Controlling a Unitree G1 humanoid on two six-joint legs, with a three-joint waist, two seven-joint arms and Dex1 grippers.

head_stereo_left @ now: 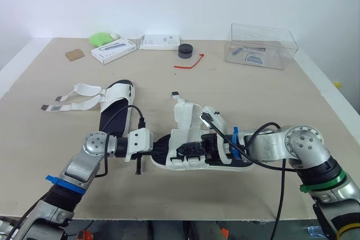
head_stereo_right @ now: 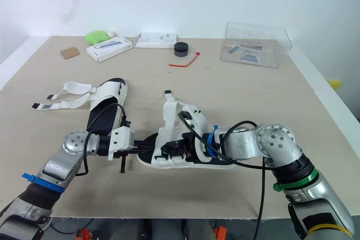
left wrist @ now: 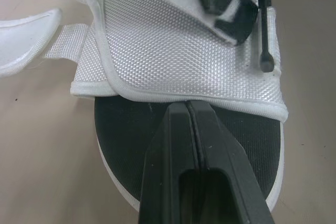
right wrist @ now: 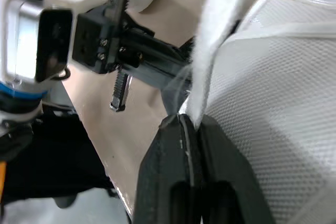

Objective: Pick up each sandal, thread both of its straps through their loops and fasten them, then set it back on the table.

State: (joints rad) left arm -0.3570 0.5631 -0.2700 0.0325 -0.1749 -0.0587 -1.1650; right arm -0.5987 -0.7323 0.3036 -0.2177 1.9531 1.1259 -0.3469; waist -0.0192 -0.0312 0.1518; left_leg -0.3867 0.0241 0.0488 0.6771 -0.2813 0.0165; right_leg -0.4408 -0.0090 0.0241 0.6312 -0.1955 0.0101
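Note:
One white sandal with a black sole [head_stereo_left: 197, 153] lies near the table's front edge between my two grippers. My left gripper [left wrist: 187, 106] is shut, its tip resting on the black insole at the edge of the white mesh upper [left wrist: 173, 51]. My right gripper [right wrist: 185, 121] is shut on a white strap [right wrist: 215, 40] of this sandal, close to the mesh upper. The left gripper's black fingers [right wrist: 152, 43] reach in beside it. A second sandal [head_stereo_left: 115, 105] lies to the left, its two straps [head_stereo_left: 70, 99] spread loose on the table.
Along the back of the table [head_stereo_left: 315, 99] stand a clear plastic box [head_stereo_left: 261, 46], a black round object [head_stereo_left: 185, 50], a red tie [head_stereo_left: 189, 63], two white boxes [head_stereo_left: 114, 50], a green object [head_stereo_left: 101, 39] and a brown card [head_stereo_left: 74, 54].

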